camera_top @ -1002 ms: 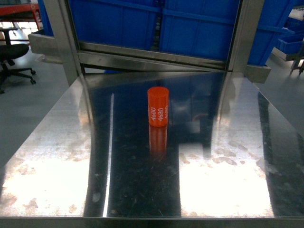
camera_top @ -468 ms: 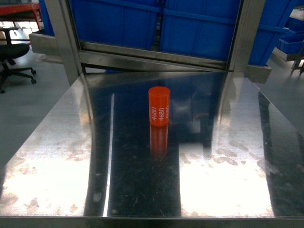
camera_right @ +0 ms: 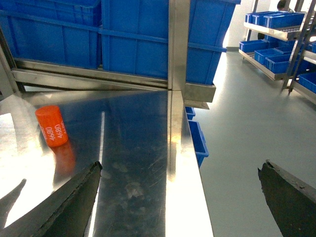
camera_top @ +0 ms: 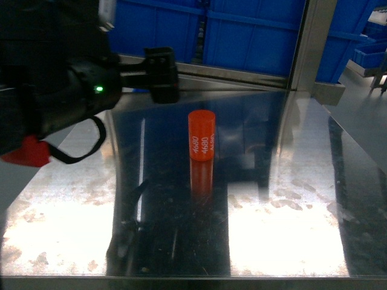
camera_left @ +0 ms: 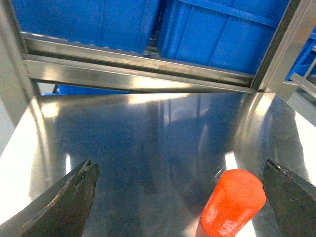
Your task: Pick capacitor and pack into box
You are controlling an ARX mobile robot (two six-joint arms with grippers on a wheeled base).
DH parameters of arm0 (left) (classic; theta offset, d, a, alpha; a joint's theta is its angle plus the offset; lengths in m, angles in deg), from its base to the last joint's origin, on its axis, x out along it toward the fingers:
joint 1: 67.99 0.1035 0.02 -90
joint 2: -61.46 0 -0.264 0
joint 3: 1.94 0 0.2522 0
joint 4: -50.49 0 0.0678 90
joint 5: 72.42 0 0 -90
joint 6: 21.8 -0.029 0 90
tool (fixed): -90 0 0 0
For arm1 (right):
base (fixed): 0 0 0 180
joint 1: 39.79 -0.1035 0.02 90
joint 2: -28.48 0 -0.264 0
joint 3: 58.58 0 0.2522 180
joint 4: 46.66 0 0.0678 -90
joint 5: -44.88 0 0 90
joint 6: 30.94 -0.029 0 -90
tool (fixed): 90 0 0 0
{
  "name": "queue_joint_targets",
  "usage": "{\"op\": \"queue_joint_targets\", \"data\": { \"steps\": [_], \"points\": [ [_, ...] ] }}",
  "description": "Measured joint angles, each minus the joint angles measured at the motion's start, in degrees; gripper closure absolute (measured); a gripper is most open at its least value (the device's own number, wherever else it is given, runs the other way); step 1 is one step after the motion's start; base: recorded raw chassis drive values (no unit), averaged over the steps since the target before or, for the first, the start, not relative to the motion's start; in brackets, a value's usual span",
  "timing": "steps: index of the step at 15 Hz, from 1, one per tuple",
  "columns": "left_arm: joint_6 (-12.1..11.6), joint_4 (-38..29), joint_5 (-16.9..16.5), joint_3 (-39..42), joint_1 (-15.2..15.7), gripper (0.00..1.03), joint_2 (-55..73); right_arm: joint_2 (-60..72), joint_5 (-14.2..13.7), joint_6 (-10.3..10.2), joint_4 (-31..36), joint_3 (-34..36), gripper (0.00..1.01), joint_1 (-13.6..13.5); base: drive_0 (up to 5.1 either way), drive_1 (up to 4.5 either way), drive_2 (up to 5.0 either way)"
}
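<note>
The capacitor is an orange cylinder with white print, standing upright mid-table on the steel table. My left arm reaches in from the left, and its tip hangs in front and left of the capacitor. In the left wrist view the left gripper is open, with the capacitor just inside its right finger, apart from it. The right gripper is open and empty over the table's right edge, with the capacitor far to its left. The box is out of view.
Big blue bins stand behind a steel frame with posts at the table's back. The right table edge drops to grey floor, where a small blue bin sits below. More blue bins fill shelves far right.
My left arm has come into the head view from the left and now reaches over the table's left side. The capacitor has not moved.
</note>
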Motion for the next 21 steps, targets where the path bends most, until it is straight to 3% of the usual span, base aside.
{"op": "queue_joint_targets", "data": {
  "steps": [6, 11, 12, 16, 18, 21],
  "points": [
    [0.1, 5.0, 0.0, -15.0, -6.0, 0.05, 15.2, 0.0, 0.0, 0.0, 0.0, 0.0, 0.03, 0.0, 0.0, 0.0, 0.0],
    [0.3, 10.1, 1.9, -23.5, -6.6, 0.05, 26.9, 0.0, 0.0, 0.0, 0.0, 0.0, 0.03, 0.0, 0.0, 0.0, 0.0],
    [0.3, 10.9, 1.9, -24.2, -6.7, 0.1, 27.7, 0.0, 0.0, 0.0, 0.0, 0.0, 0.03, 0.0, 0.0, 0.0, 0.0],
    [1.5, 9.3, 3.1, -25.3, -7.3, 0.55, 28.2, 0.0, 0.0, 0.0, 0.0, 0.0, 0.03, 0.0, 0.0, 0.0, 0.0],
    [2.1, 7.2, 2.9, -24.8, -7.4, 0.58, 28.1, 0.0, 0.0, 0.0, 0.0, 0.0, 0.03, 0.0, 0.0, 0.0, 0.0],
    [3.7, 1.6, 3.7, -16.1, -6.8, 0.58, 21.7, 0.0, 0.0, 0.0, 0.0, 0.0, 0.03, 0.0, 0.0, 0.0, 0.0]
  ]
}}
